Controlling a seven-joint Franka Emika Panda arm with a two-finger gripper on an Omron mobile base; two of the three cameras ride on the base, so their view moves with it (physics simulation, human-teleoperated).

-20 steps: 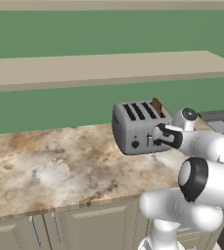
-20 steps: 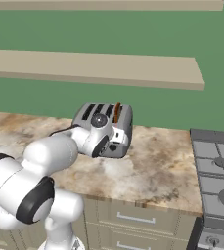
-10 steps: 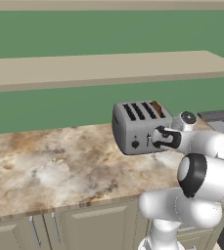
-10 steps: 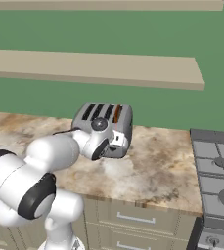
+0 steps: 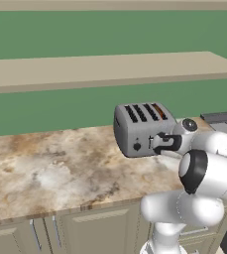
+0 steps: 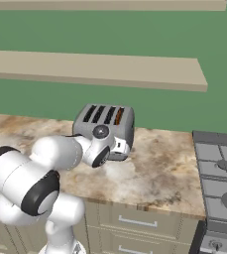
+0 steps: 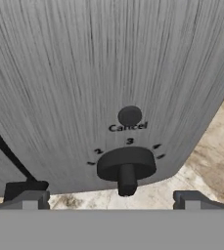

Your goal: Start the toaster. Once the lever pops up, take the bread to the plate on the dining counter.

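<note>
The marbled worktop (image 5: 50,168) spans the base views beneath a long beige shelf (image 5: 100,69), with a grey stove (image 6: 219,173) at its 3 o'clock end in the right base view. On it, just past centre toward 2 o'clock in the left base view, stands the toaster (image 5: 137,130), four dark slots up. The bread (image 6: 118,115) sits sunk in the slot nearest the stove, with just an orange-brown edge showing.

The white arm reaches in so that the claw (image 5: 157,144) is pressed close to the toaster's front, at the lower right part of that face. In the hand view its two finger tips (image 7: 28,199) stand well apart at 7 and 5 o'clock, nothing between them, so it looks open and empty. A black knob (image 7: 126,168) lies between and just ahead of them, a small Cancel button (image 7: 129,115) above it at 12 o'clock, and a dark lever slot (image 7: 8,151) at 9 o'clock.

As a judgement, the task is under way: the lever is down and the bread is toasting. Waiting for the pop-up, lifting the slice and carrying it to the plate all remain.
</note>
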